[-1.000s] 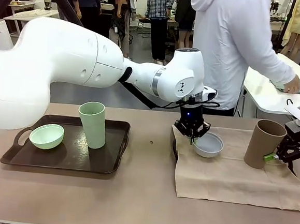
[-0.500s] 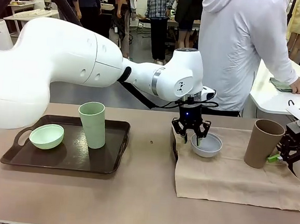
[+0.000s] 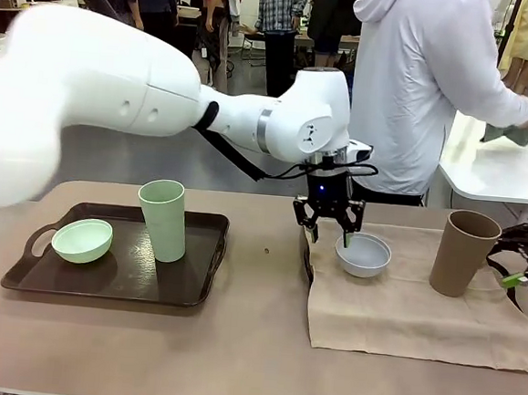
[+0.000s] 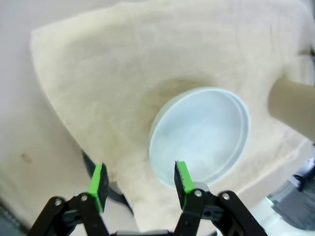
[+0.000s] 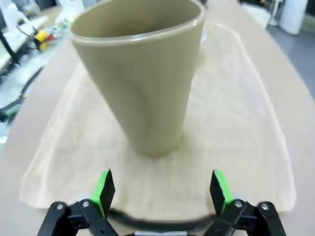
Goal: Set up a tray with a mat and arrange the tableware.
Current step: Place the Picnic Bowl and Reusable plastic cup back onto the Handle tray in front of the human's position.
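A pale blue-grey bowl [image 3: 363, 256] sits on the beige mat [image 3: 402, 309], which is draped over a dark tray [image 3: 307, 260]. Just above the bowl's left rim hovers my left gripper [image 3: 328, 225], open and empty. The left wrist view shows that gripper [image 4: 140, 182] with its green pads [image 4: 97, 187] apart beside the bowl [image 4: 199, 135]. The brown cup [image 3: 461, 252] stands upright on the mat's right part. A little to the cup's right is my right gripper [image 3: 524, 264], open and clear of it. In its wrist view the right gripper [image 5: 161, 189] faces the cup [image 5: 142, 78].
A second dark tray [image 3: 111, 277] at the left holds a mint bowl [image 3: 82, 239] and an upright mint cup [image 3: 163, 219]. A person in a white hoodie [image 3: 419, 91] stands at the far side, reaching toward another table at the right. Bare tabletop lies between the two trays.
My left gripper has let go of the bowl's rim, opened and risen a little. My right gripper has drawn back to the right, away from the brown cup.
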Robot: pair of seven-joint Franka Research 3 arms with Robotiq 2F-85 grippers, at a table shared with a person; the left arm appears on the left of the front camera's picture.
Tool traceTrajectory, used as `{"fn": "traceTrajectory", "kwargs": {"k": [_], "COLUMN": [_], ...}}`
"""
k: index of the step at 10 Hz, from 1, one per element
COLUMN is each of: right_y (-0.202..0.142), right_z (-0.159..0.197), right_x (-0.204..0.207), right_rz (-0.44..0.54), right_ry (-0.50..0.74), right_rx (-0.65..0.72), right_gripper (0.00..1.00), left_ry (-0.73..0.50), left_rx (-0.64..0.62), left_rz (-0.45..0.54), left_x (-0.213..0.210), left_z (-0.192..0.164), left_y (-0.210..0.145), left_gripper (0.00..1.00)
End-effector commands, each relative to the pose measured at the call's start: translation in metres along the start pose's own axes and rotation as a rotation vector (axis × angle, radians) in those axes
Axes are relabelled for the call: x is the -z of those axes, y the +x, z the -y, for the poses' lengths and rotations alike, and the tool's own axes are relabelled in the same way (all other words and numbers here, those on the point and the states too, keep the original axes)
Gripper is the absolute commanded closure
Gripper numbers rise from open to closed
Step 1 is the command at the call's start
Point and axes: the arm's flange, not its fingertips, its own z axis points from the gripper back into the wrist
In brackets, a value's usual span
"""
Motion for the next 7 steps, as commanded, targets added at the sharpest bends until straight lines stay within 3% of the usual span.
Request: {"fn": "traceTrajectory", "kwargs": {"k": [1, 2, 5, 7], "right_y": [0.014, 0.027, 0.152, 0.213], "right_z": [-0.018, -0.031, -0.061, -0.08], "right_x": [-0.029, -0.049, -0.062, -0.057], "right_rz": [-0.08, -0.12, -0.139, -0.117], "right_ry": [-0.014, -0.05, -0.338, -0.427], "right_rx": [0.078, 0.218, 0.509, 0.68], "right_gripper": [0.0, 0.0, 0.0, 0.0], "left_ry": [-0.002, 0.024, 0.179, 0.251], "left_rx": [-0.011, -0.024, -0.002, -0.033], "left_rz": [-0.012, 0.034, 0.202, 0.229], "left_x": [-0.04, -0.071, -0.171, -0.219], "left_z": [-0.023, -0.031, -0.055, -0.082], "left_y": [-0.041, -0.059, -0.134, -0.187], "left_gripper": [0.3, 0.3, 0.3, 0.3]}}
